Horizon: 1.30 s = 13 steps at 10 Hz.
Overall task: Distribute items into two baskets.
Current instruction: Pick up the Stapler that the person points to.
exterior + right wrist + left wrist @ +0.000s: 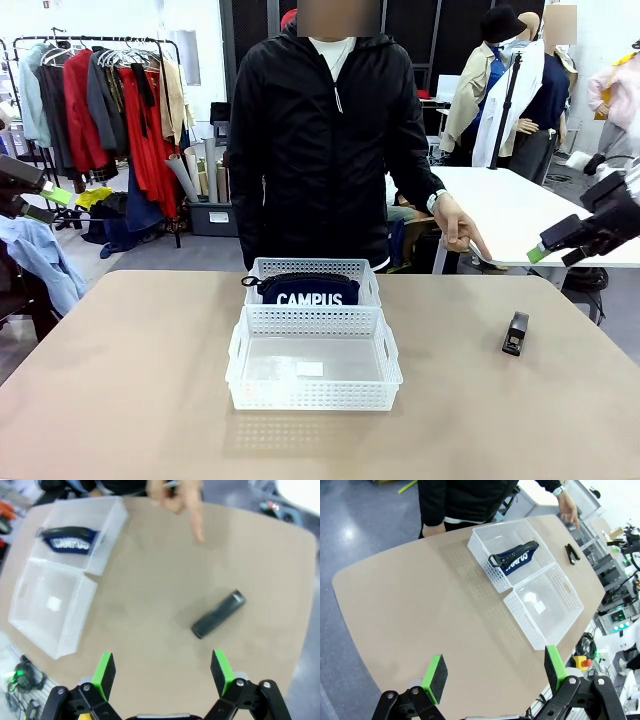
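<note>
We find the bench (120,380) carrying two white mesh baskets set end to end. We take the near basket (310,397) as our reference: it is empty apart from a pale label on its floor. The far basket (265,270) abuts its far end and holds the CAMPUS pouch (310,292), lying on edge, lettering towards us. We judge one item thus placed and the reference basket left free for the other.

The stapler (515,333) lies flat on the bench, well to the right of the near basket. The person's pointing fingers (468,235) reach down beyond it, which we read as an indication of the next item.

The right hand (162,667) hangs above the bench on the stapler's side of the near basket, pads apart, holding nothing; we judge it the better placed to fetch. The left hand (495,672) is raised far left of the near basket, likewise apart and empty, clear of the work
</note>
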Available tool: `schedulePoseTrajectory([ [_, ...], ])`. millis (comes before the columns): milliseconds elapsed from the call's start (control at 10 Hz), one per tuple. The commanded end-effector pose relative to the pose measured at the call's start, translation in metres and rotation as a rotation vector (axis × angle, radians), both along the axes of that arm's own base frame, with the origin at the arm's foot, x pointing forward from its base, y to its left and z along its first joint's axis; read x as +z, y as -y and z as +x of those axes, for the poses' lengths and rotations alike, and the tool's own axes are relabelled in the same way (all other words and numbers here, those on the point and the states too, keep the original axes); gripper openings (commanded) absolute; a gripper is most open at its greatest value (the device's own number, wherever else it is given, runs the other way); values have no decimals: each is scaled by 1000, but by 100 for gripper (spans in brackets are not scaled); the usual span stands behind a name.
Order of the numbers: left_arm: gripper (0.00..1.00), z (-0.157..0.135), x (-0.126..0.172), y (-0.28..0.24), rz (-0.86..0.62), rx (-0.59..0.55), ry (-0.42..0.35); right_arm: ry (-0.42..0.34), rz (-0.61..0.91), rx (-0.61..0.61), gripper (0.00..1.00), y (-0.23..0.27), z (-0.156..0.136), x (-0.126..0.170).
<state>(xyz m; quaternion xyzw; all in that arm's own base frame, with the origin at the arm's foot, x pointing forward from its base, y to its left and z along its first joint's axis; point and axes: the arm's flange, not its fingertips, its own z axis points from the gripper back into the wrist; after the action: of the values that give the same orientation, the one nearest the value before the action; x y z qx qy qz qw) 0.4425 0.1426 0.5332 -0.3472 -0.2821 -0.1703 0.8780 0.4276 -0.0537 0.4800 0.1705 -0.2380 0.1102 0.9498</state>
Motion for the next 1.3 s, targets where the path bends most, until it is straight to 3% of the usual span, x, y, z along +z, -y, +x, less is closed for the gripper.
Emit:
schedulePoseTrajectory([
  [0,100,1,1,0,-15,7,-3,-161,-107,-140,100,-6,14,7],
  [400,100,1,1,0,-15,7,-3,-303,-196,-318,100,-21,48,-10],
  [600,100,1,1,0,-15,7,-3,-388,-157,-428,100,-25,69,-21],
  [900,100,1,1,0,-15,7,-3,-384,-81,-676,100,-20,95,-35],
  [1200,100,1,1,0,-15,7,-3,-432,-40,-819,100,-9,111,-55],
])
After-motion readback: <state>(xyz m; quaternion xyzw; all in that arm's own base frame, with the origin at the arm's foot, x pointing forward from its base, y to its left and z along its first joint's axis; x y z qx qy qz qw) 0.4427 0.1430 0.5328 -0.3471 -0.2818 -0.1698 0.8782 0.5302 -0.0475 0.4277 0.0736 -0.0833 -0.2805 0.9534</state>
